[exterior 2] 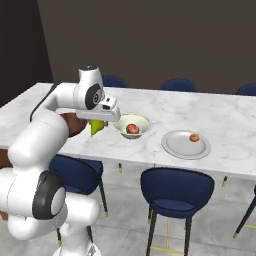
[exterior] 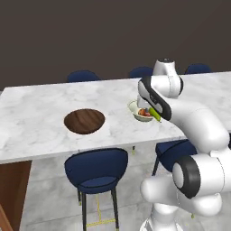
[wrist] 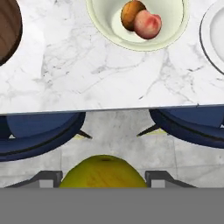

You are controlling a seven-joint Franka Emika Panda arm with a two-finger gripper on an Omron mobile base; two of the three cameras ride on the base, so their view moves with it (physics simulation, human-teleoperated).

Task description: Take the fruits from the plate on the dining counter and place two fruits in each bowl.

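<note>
Marble table (exterior: 40, 117) w/ dark wall behind, blue stools along the near edge. Tool (exterior 2: 98, 125) is pinching the green-yellow fruit (exterior 2: 97, 127), held over the table's near edge, at 6 o'clock of the cream bowl (exterior 2: 142, 121). Red-pink fruit (wrist: 147, 24) and orange-brown fruit (wrist: 130, 13) sit touching in that bowl. Small orange fruit (exterior 2: 194, 137) on grey plate (exterior 2: 177, 145), at 3 o'clock of the bowl. Wooden bowl (exterior: 84, 121) at far 9 o'clock.
</note>
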